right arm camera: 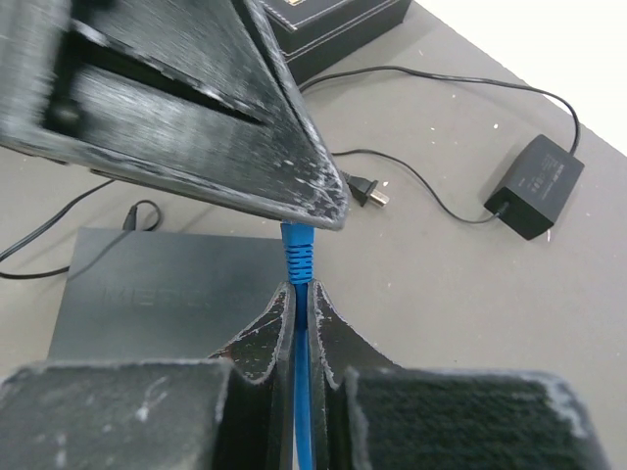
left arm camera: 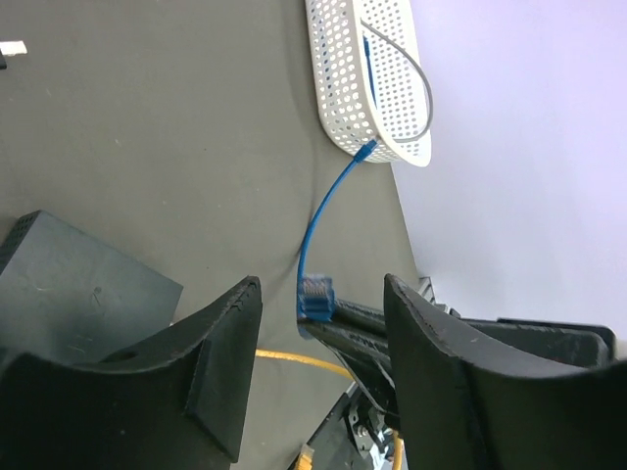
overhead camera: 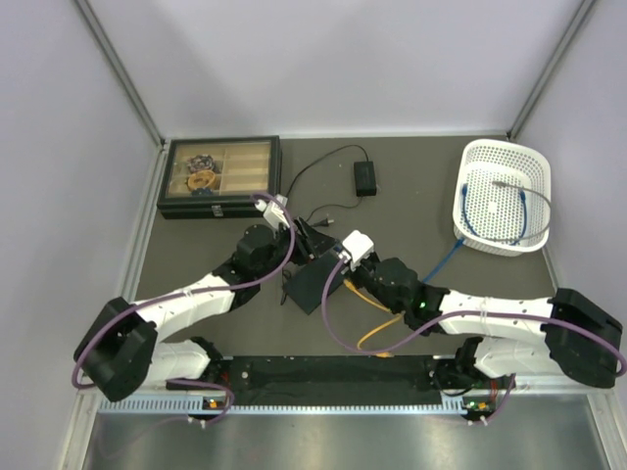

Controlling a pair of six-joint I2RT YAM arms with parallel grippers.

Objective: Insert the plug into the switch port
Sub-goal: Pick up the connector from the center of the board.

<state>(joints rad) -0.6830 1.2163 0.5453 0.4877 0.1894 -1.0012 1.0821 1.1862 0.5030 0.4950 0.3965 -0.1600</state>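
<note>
The right gripper is clenched on the blue cable just behind the plug. It holds the plug in the air at the centre of the frame, by the right edge of the switch and not in it. I can't make out the port from here.

The left gripper has its jaws apart, one on each side of the plug and touching it on neither side. It looks like a handover, and that's where I'd worry.

- **Bad grip:** If the left jaws meet the plug off-centre, they could twist it in the right gripper's hold or press its latch. It would then reach the port crooked.
- **Early release:** If the right gripper lets go too soon, the plug drops to the worktop.
- **Cable drag:** The cable runs back to the basket at upper right, so a long pull may drag the basket or tug the plug off line.
- **Loose switch:** The switch seems to lie loose, so a skewed push might just slide it.
- **Snagging:** The orange cable close by could catch.
</note>
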